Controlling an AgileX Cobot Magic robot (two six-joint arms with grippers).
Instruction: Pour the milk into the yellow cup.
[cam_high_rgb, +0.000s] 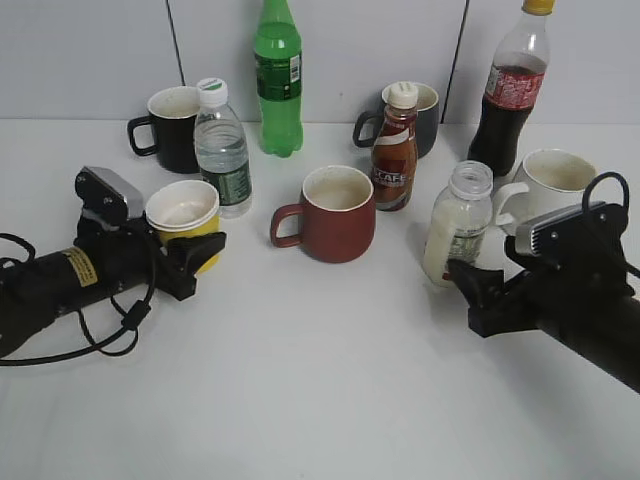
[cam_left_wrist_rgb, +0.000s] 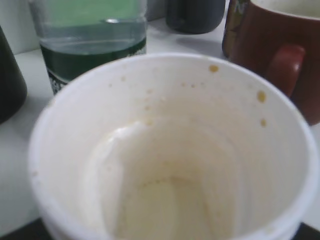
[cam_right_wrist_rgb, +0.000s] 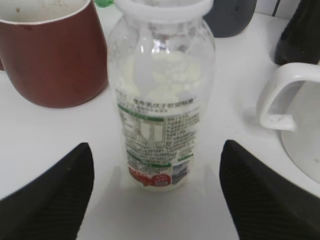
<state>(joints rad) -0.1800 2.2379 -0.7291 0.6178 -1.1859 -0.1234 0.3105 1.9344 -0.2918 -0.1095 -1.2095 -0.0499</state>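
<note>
milk (cam_right_wrist_rgb: 159, 110): stood on worktop (cam_high_rgb: 320, 380) beside white mug (cam_high_rgb: 550, 185), capless, partly full
right hand (cam_right_wrist_rgb: 157, 195): spread wide, just short of milk, not touching
left hand (cam_high_rgb: 195, 255): clenched on cup (cam_high_rgb: 185, 218)
handling: light, thin plastic, squashy; grip mid-body, gently, kept upright

Exterior slants down; wrists close, level.
</note>
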